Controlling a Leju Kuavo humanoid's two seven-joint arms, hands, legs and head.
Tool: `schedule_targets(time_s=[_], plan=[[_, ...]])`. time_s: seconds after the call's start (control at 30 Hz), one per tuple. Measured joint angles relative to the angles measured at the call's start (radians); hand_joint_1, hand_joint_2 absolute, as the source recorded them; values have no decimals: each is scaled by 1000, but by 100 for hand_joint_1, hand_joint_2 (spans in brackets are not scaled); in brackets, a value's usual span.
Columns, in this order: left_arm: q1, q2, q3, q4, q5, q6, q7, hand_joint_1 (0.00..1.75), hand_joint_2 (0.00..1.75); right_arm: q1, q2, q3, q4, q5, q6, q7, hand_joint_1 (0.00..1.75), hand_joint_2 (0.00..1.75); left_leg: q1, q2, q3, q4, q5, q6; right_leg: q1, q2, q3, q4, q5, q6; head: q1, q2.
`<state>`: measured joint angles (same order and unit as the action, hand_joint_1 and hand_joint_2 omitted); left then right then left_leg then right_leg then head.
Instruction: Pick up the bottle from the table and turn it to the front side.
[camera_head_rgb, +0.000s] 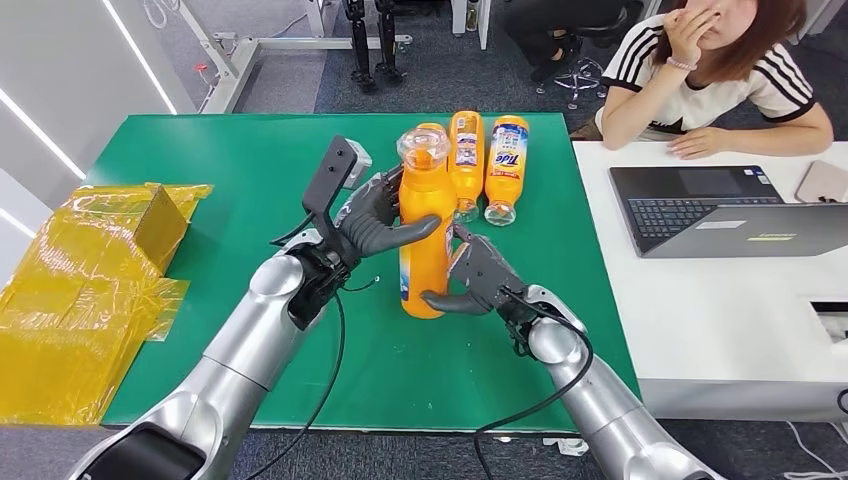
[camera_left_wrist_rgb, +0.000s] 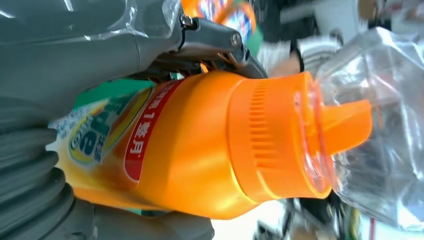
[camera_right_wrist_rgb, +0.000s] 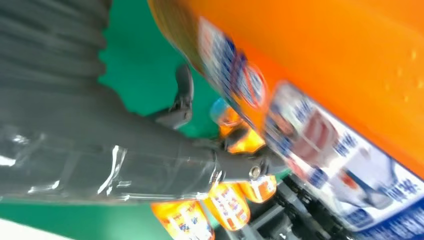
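Observation:
An orange detergent bottle (camera_head_rgb: 425, 225) stands upright over the green table (camera_head_rgb: 250, 170), its clear cap cover (camera_head_rgb: 423, 147) on top. My left hand (camera_head_rgb: 375, 220) grips its upper body from the left, thumb across the front. The left wrist view shows the bottle (camera_left_wrist_rgb: 200, 150) close up, with my left hand (camera_left_wrist_rgb: 75, 50) wrapped round its labelled body. My right hand (camera_head_rgb: 475, 275) sits against the lower part from the right, thumb curled under the front near the base. In the blurred right wrist view, the bottle's label (camera_right_wrist_rgb: 325, 150) sits against my right hand (camera_right_wrist_rgb: 100, 150).
Three more orange bottles (camera_head_rgb: 466, 150) (camera_head_rgb: 505, 160) lie behind the held one. Yellow plastic bags and a wrapped box (camera_head_rgb: 100, 270) cover the table's left end. To the right a white desk (camera_head_rgb: 720, 320) carries a laptop (camera_head_rgb: 720, 210), with a seated person (camera_head_rgb: 710, 70) behind it.

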<state>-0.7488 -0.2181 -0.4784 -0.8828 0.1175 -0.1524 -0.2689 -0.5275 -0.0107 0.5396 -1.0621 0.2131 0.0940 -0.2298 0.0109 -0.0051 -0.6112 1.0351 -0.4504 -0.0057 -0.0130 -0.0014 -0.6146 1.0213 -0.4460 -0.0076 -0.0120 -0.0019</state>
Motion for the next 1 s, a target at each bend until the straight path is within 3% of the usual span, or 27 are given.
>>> schedule_targets(time_s=[0.13,0.47,0.7,1.0], plan=[[-9,12,-45,-10,-349,278,-26,175,175,77,-36,-42,-70,-29,-5,-10,0,175,0,-1,-1,0,0,0,0,0,0,0,0,0,0,0],[-6,89,-90,-31,-937,589,64,175,175,212,-83,-116,-218,-94,16,-87,0,175,0,1,0,-1,0,0,0,1,0,0,0,0,0,0],[-9,160,-92,-31,-1203,646,124,175,175,257,-94,-159,-261,-91,-8,-135,0,175,0,1,0,-1,0,0,0,1,0,1,0,0,0,0],[-13,317,-92,-96,-1363,545,161,175,175,430,-133,-278,-437,-100,-27,-179,0,175,0,1,0,-1,0,0,0,1,-1,1,0,0,0,0]])
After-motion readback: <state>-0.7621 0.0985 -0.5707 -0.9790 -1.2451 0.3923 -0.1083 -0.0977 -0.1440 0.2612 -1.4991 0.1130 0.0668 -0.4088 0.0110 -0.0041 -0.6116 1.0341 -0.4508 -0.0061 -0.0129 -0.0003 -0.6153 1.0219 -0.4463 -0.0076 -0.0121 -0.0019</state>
